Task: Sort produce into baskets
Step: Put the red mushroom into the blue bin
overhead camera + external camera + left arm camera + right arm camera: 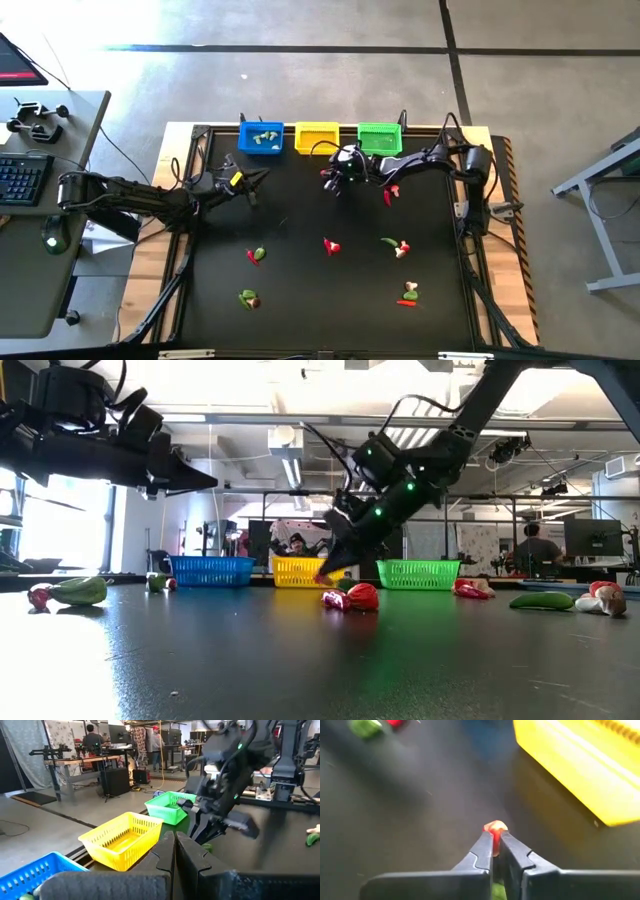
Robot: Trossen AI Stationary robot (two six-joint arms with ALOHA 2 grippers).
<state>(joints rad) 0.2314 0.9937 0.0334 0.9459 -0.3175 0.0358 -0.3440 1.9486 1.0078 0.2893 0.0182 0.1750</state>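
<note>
The right arm reaches in from the table's right edge, stretched leftward along the far side, its wrist bent down so the right gripper (pixel 496 841) tips toward the tabletop just in front of the yellow basket (pixel 317 136). Its fingers (pixel 481 851) pinch a small red piece of produce (pixel 495 828), held just above the dark table (pixel 300 290).

The left arm extends from the left edge, roughly level above the table, with the left gripper (pixel 175 851) pointing toward the baskets, its fingers pressed together on nothing.

The blue basket (pixel 260 137), already holding a few pieces, sits left of the yellow one; the green basket (pixel 379 138) sits to its right, all in a row at the far edge. Other produce lies scattered nearer: a red piece (pixel 331 245) mid-table, a green-and-red piece (pixel 257 255) to its left, a green-and-whitish piece (pixel 396 245) to its right.
</note>
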